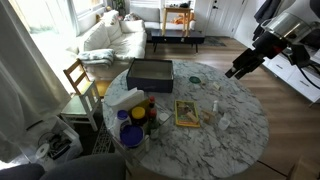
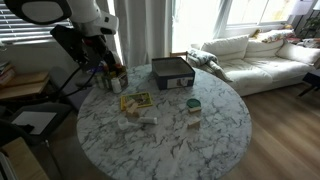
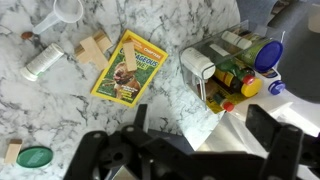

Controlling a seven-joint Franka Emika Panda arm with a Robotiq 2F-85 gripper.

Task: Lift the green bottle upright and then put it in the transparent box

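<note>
The green bottle (image 3: 46,62), small and pale green, lies on its side on the marble table at the upper left of the wrist view, left of the yellow-framed picture card (image 3: 130,65). It is small but visible in the exterior views. The box (image 1: 150,72) stands at the far side of the table and shows in both exterior views (image 2: 172,72). It is partly in the wrist view. My gripper (image 3: 200,150) is open and empty, high above the table edge and well away from the bottle. It also shows in both exterior views (image 1: 238,70) (image 2: 103,72).
A cluster of bottles and jars (image 3: 235,65) stands in a clear holder near the table edge. Wooden blocks (image 3: 92,50), a clear scoop (image 3: 65,12) and a green lid (image 3: 33,157) lie around the card. A wooden chair (image 1: 80,85) and a sofa (image 1: 110,40) are beyond the table.
</note>
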